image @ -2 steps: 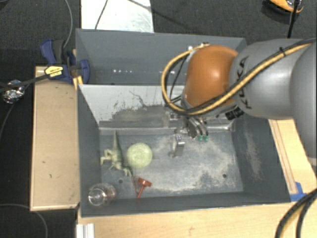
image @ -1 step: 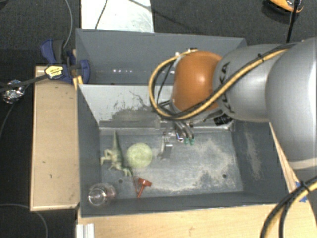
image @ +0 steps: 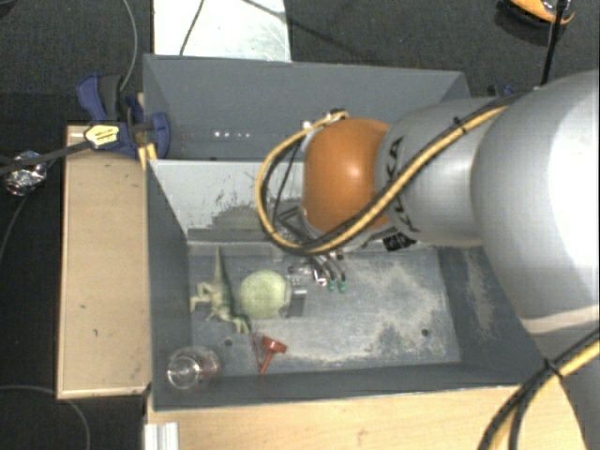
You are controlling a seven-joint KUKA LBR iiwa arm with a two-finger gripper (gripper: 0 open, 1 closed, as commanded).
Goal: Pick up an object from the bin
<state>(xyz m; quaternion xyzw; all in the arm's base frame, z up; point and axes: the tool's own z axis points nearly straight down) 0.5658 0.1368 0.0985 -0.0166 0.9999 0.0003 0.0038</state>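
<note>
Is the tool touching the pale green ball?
Cannot tell. In the camera view the tool is right beside the pale green ball; neither contact nor a gap shows plainly.

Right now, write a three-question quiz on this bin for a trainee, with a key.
1. True or false: the pale green ball lies just left of the gripper in the view.
2. Where in the bin is the clear cup? A) the view's lower-left corner B) the upper-right corner C) dead centre
3. Fill in: the small funnel-shaped piece below the ball is ___ in colour.
Key: 1 true; 2 A; 3 red.
</note>
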